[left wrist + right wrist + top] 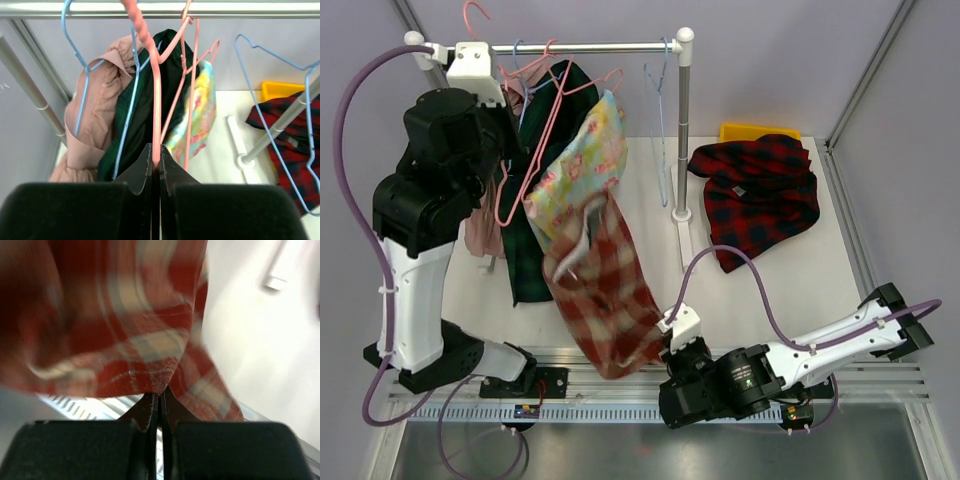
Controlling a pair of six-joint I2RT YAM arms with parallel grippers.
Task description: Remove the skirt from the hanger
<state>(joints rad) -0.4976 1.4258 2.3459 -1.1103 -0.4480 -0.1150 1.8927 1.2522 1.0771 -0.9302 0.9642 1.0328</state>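
A red and cream plaid skirt [610, 300] is off the pink wire hanger [535, 150] and stretches toward the table's front edge. Its top is in front of a floral garment [585, 160]. My left gripper [156, 155] is shut on the pink hanger's wire [156, 100] just below the rail; in the top view the arm hides the fingers. My right gripper [159, 399] is shut on the skirt's hem [160, 382], low at the front [665, 350]. The skirt fills the upper left of the right wrist view [125, 315].
The rack's rail [590, 47] and post [682, 130] stand at the back. A dark green garment [535, 230], a pink shirt [485, 235] and an empty blue hanger [660, 100] hang there. A red-black plaid shirt [760, 190] lies by a yellow bin [745, 131].
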